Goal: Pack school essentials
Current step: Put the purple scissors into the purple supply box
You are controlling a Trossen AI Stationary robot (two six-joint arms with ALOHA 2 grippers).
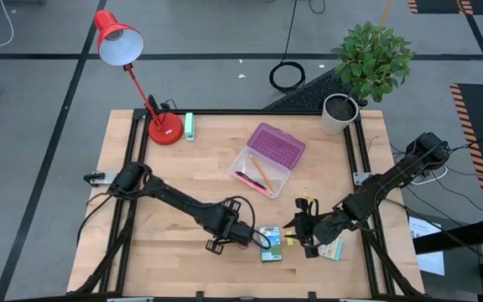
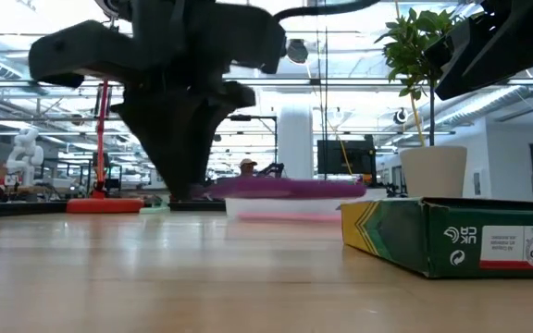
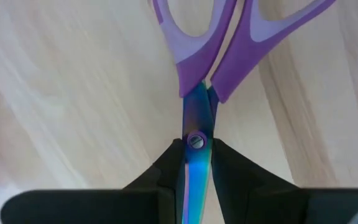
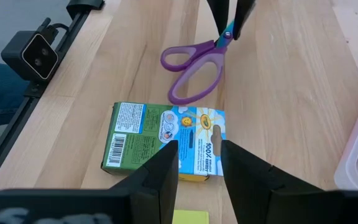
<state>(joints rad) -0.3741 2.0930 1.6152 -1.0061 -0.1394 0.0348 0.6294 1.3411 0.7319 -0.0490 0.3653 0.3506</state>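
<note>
Your left hand (image 3: 197, 186) clamps the scissors (image 3: 211, 62) by the blades.
One pair: purple handles, iridescent blades; one green-yellow crayon box (image 4: 166, 142) beneath your parted right hand (image 4: 199, 180).

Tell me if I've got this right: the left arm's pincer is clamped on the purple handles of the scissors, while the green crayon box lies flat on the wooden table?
Not quite. The left pincer grips the purple-handled scissors by their shiny metal blades, near the pivot screw, not by the handles; the left wrist view shows it. The green cardboard crayon box does lie flat on the wooden table.

Scissors (image 4: 194, 71) just beside crayon box (image 4: 163, 140), case (image 1: 267, 158) behind both.
</note>
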